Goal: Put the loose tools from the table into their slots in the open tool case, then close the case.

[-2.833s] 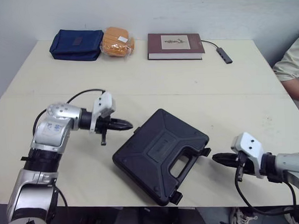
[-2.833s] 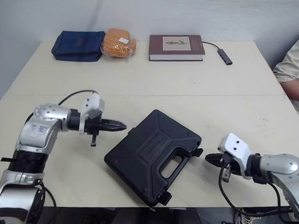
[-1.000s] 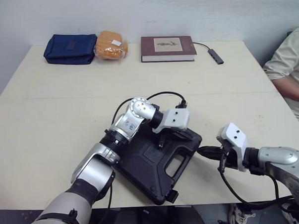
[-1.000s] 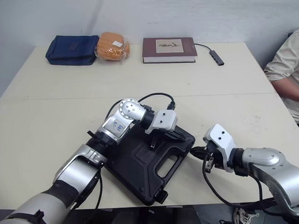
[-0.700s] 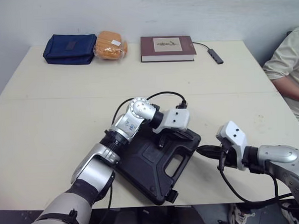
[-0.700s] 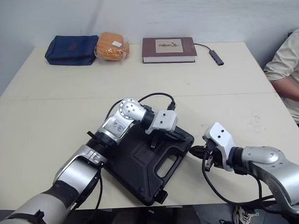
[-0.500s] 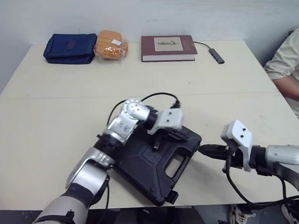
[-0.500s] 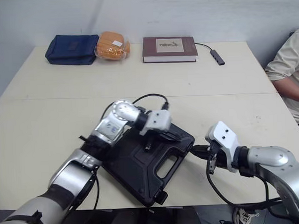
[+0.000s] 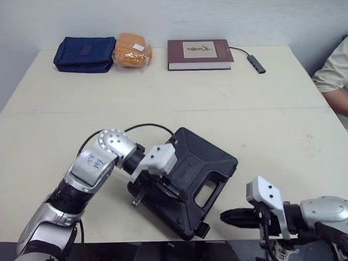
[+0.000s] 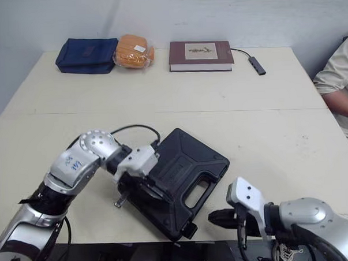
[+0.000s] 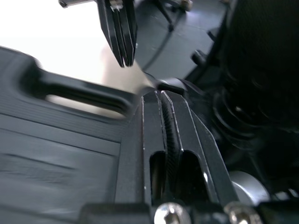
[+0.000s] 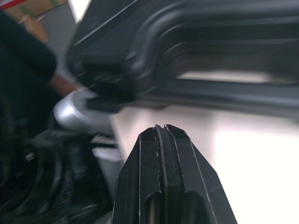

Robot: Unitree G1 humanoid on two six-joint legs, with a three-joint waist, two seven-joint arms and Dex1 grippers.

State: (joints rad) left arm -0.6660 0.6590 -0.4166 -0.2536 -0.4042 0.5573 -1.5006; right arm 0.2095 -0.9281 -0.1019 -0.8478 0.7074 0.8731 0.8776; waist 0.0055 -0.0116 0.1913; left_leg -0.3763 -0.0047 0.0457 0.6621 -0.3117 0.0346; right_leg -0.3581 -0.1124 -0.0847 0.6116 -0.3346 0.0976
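The black tool case (image 9: 193,164) lies closed on the table, its handle cutout (image 9: 208,192) toward the front edge. My left gripper (image 9: 178,193) is shut and rests low over the case's lid at its near-left side; in the left wrist view its closed tips (image 11: 161,95) sit just short of the handle cutout (image 11: 84,100). My right gripper (image 9: 230,219) is shut and empty, hovering at the table's front edge, a short gap from the case's near corner. In the right wrist view its tips (image 12: 161,128) face the case's handle edge (image 12: 224,79). No loose tools are in sight.
Along the table's far edge lie a blue pouch (image 9: 84,53), an orange packet (image 9: 132,49), a maroon book (image 9: 199,53) and a small cabled adapter (image 9: 258,63). A person's sleeve (image 9: 339,71) shows at the right edge.
My left arm has swung back from over the case's far side to its near-left side. My right gripper has drawn back from the case's handle corner toward the table's front edge.
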